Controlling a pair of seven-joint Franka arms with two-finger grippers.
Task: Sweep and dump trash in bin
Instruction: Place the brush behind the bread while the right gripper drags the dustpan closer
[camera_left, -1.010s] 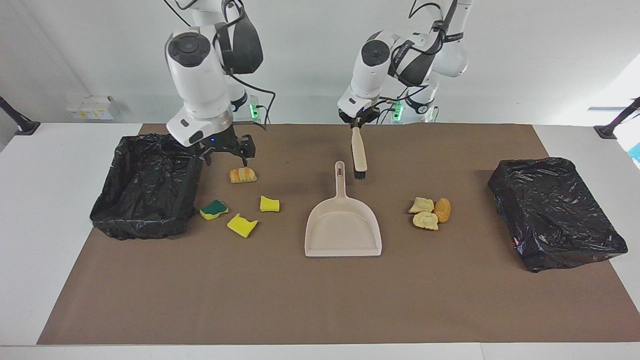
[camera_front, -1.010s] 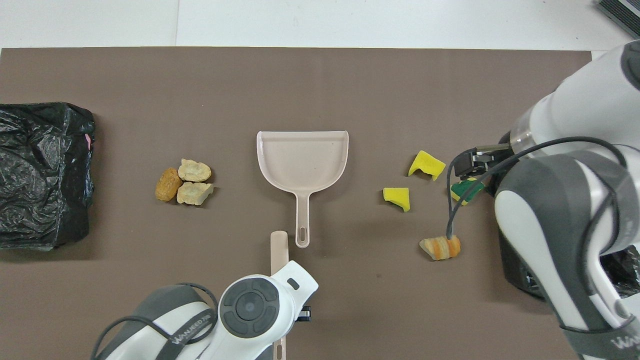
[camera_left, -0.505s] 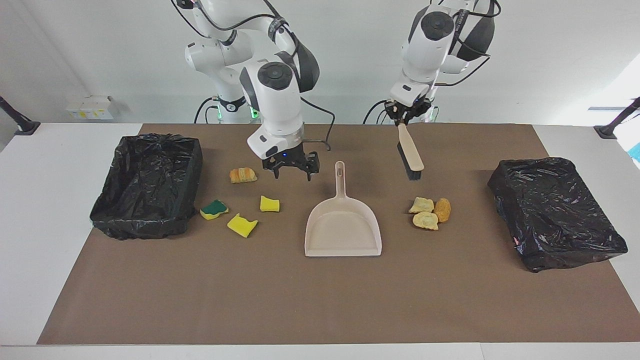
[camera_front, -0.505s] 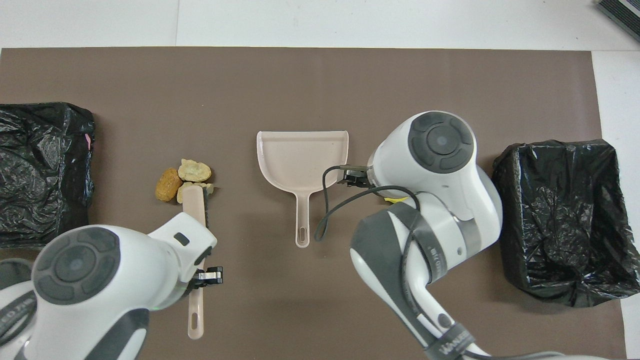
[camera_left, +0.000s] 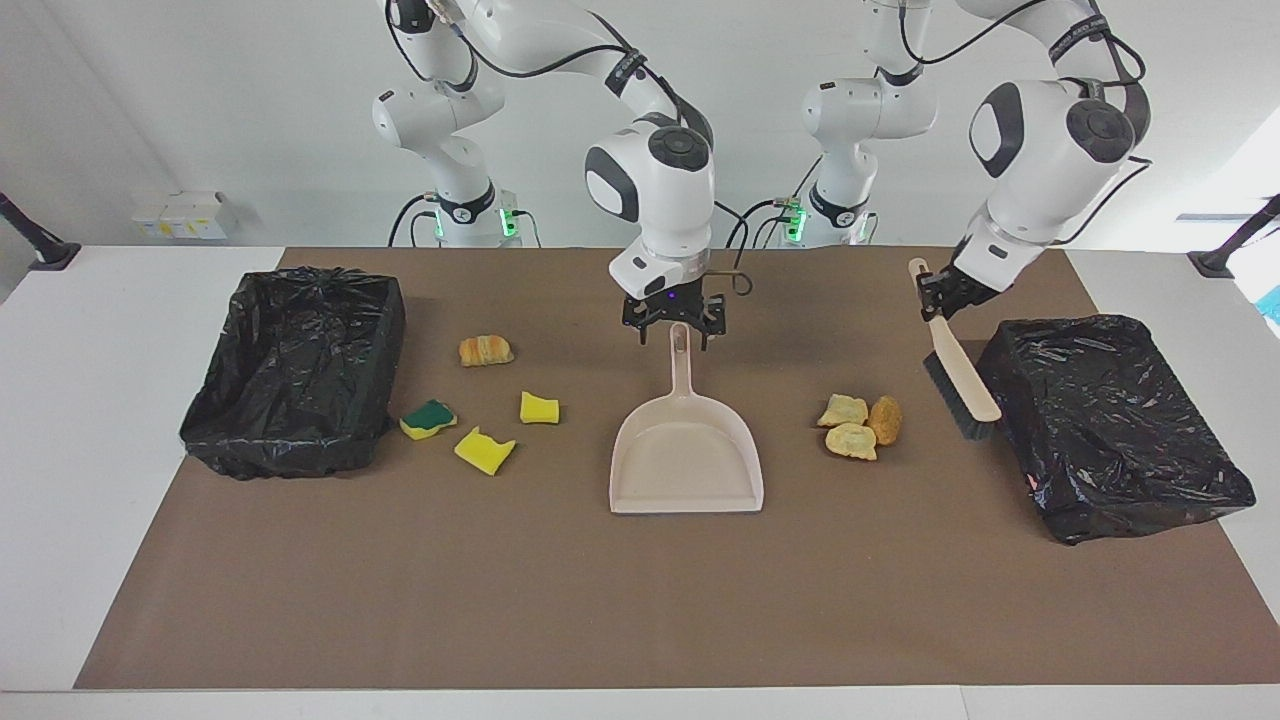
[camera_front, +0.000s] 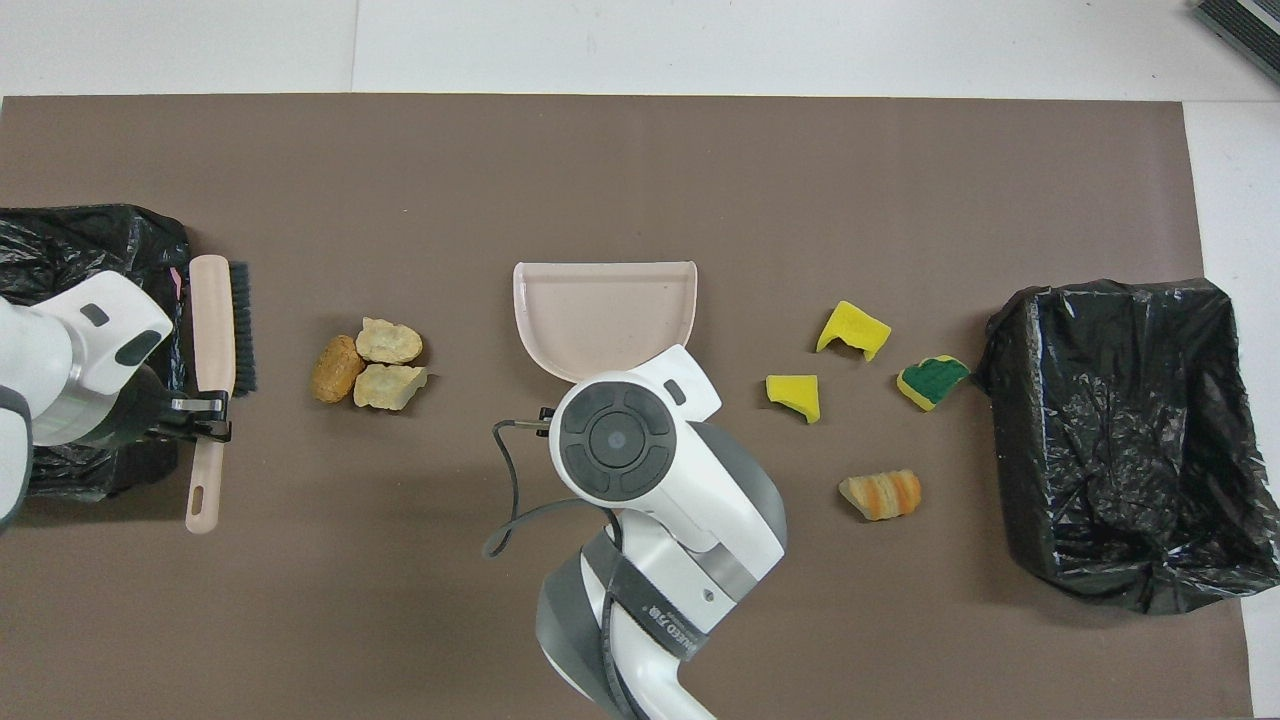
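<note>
A: While the left gripper (camera_left: 940, 297) hangs beside the bin (camera_left: 1110, 430) at its own end of the surface (camera_left: 600, 600), what do its fingers hold?

B: They are clamped on the brush (camera_left: 962, 378) handle. The brush slants down between that bin and three pastry pieces (camera_left: 860, 425), with its bristles turned toward them.

A: And the right gripper (camera_left: 673, 335)?

B: It is over the end of the dustpan (camera_left: 686, 455) handle, fingers spread wide on either side of it. Whether they touch it, I cannot tell.

A: Where is the trash (camera_left: 539, 407)?

B: Those three pastry pieces lie clustered between dustpan and brush. Three sponge pieces (camera_left: 484, 450) and a fourth pastry piece (camera_left: 485, 350) lie scattered between the dustpan and the open bin (camera_left: 300, 370) at the right arm's end.
</note>
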